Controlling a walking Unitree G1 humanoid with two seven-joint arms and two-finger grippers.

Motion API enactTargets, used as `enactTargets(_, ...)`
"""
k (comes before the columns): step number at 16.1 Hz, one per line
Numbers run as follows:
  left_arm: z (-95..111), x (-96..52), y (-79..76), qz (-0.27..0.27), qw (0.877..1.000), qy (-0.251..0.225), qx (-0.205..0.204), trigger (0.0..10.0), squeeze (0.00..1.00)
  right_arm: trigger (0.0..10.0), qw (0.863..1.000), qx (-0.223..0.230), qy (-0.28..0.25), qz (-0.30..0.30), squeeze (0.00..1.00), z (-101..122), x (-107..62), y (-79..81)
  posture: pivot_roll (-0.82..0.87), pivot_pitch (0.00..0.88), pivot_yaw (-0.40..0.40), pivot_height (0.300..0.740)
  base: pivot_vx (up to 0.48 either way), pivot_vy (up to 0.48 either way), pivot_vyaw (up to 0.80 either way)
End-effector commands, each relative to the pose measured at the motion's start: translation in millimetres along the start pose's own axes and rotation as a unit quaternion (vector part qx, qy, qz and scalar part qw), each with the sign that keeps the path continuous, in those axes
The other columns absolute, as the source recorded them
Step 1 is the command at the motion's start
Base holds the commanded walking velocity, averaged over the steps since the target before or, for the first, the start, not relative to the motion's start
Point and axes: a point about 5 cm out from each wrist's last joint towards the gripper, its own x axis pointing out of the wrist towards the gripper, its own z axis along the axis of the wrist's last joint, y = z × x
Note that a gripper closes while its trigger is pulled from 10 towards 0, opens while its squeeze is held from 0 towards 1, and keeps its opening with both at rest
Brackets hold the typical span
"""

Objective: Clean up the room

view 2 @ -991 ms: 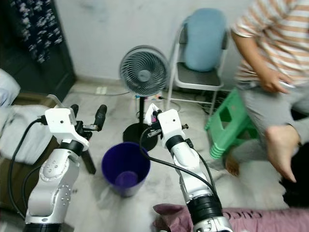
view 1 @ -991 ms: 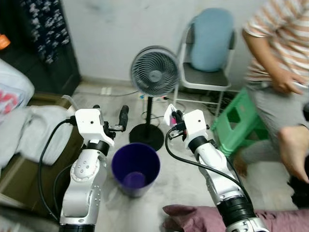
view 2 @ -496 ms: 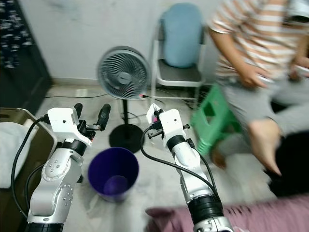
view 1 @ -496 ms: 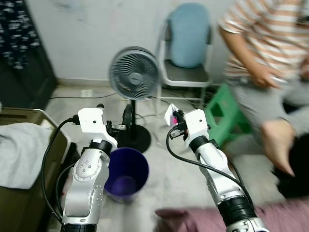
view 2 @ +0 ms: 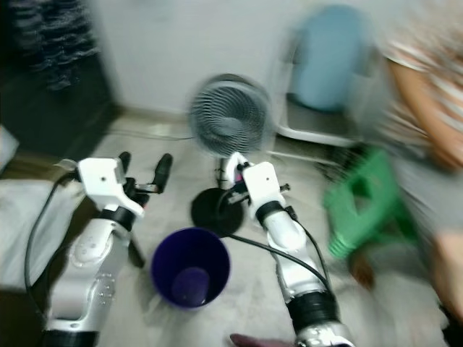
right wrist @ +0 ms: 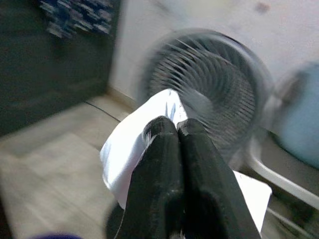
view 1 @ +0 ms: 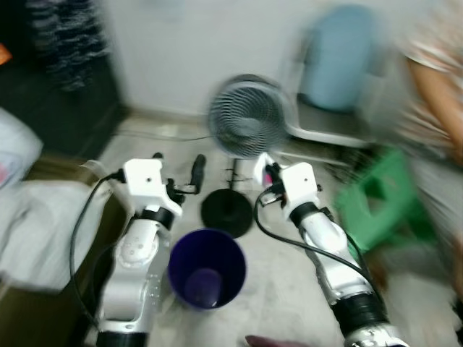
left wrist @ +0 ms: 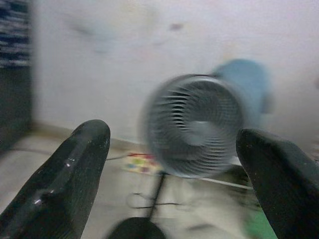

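1. Camera has swung since a second ago; the whole scene has slid sideways and is now motion-blurred, so the shift is the robot turning, not the things moving. Both arms hold the same raised pose relative to the body.
2. Right tool [right wrist: 175,130]: fingers pinched together on a white scrap of paper or wrapper [right wrist: 130,144], with a trace of pink showing at it in the head view. It hangs near the fan [view 1: 248,124], above the floor beyond the far rim of the purple bin [view 1: 207,268].
3. Left tool [left wrist: 174,164]: fingers spread wide, nothing between them, pointed toward the fan and the wall.
4. Purple bin stands on the floor between the two arms, mouth up, nothing to be seen in it.
5. Step in hand, as I judge it: carry the scrap back over the bin mouth and release. Best to let the body settle first, bring the right tool in over the middle of the opening, well inside the rim, then part the fingers; light paper drifts.
6. Room: the fan's round base [view 1: 226,212] sits just beyond the bin; a green stool [view 1: 380,199] and a person's leg [view 2: 448,278] lie to the right. Bedding [view 1: 40,224] crowds the left. Open floor is mainly around the bin.
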Motion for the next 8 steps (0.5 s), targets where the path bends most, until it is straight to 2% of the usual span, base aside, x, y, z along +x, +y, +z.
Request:
enactTargets(1,-1.9,2.1,-8.9,-0.008,1.000,0.006,-0.003,10.0,0.00,10.0,1.000,-0.004,0.014,-0.010,0.00,-7.9,-6.9,-6.7,-0.02,0.080,-0.071,0.740,0.000,0.000,0.00)
enactTargets(5,1.2,3.5,-7.4,0.003,1.000,-0.003,0.002,10.0,0.00,10.0,1.000,-0.001,0.011,-0.001,0.00,-6.8,-3.0,-4.2,0.01,0.064,-0.097,0.740,0.000,0.000,0.00)
enactTargets(8,5.3,-3.0,3.2,0.037,0.999,-0.017,0.010,10.0,0.00,10.0,0.999,0.001,0.000,0.038,0.00,-0.2,8.7,9.5,0.06,0.051,-0.166,0.740,0.000,0.000,0.00)
